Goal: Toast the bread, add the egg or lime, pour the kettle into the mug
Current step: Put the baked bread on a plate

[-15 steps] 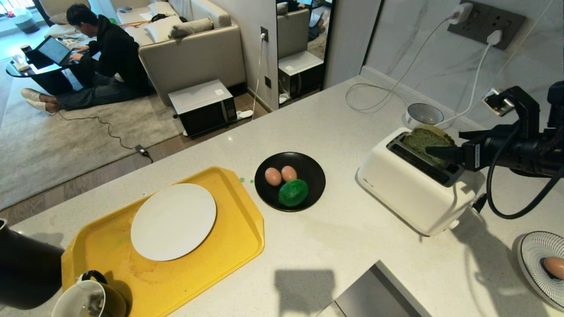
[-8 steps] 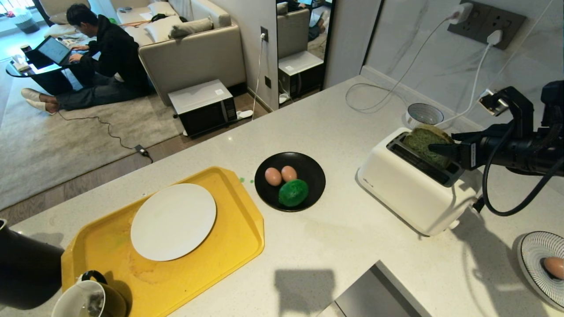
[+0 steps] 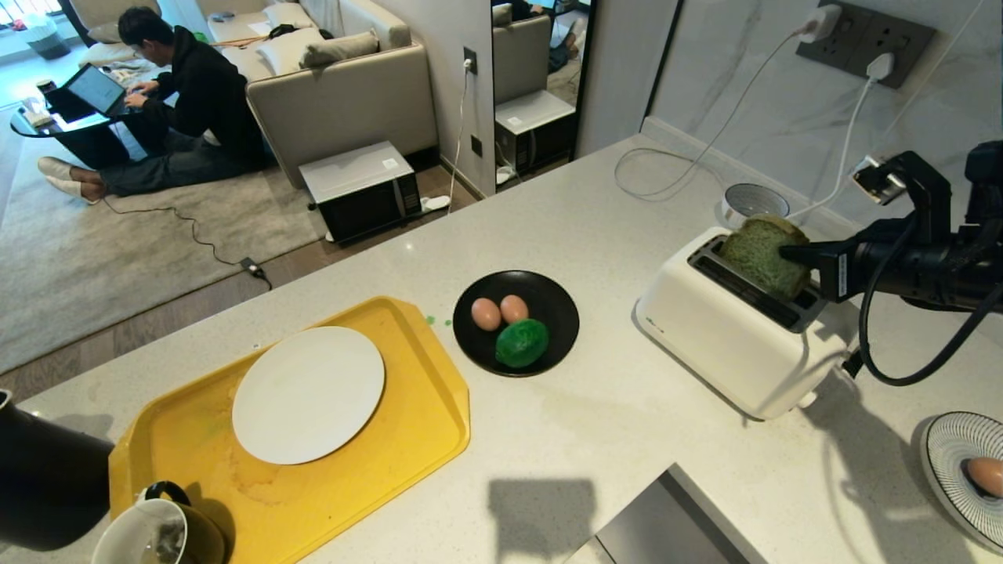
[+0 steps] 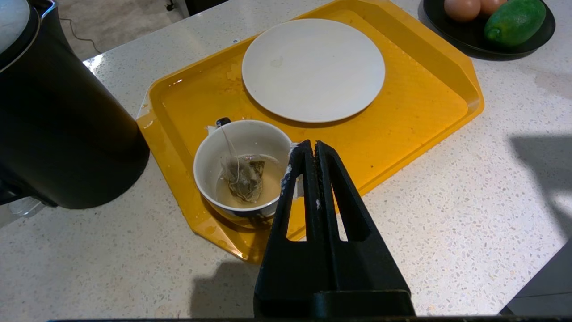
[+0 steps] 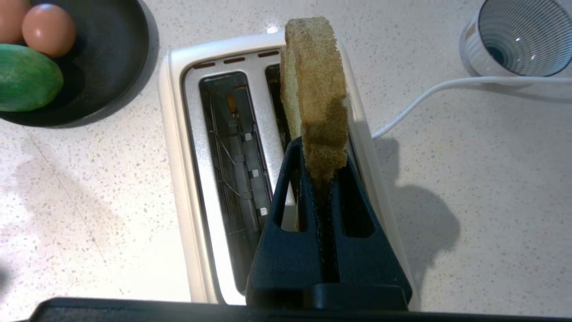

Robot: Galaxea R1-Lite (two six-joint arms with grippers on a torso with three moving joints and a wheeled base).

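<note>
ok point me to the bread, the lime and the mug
bread (image 5: 318, 89): right wrist view, on its crust edge above the toaster slot
lime (image 3: 522, 343): head view, middle of its green skin, on the black plate
mug (image 4: 214, 152): left wrist view, on its white inner wall

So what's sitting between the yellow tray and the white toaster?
In the head view, the round black plate holding two brown eggs and a green lime.
</note>
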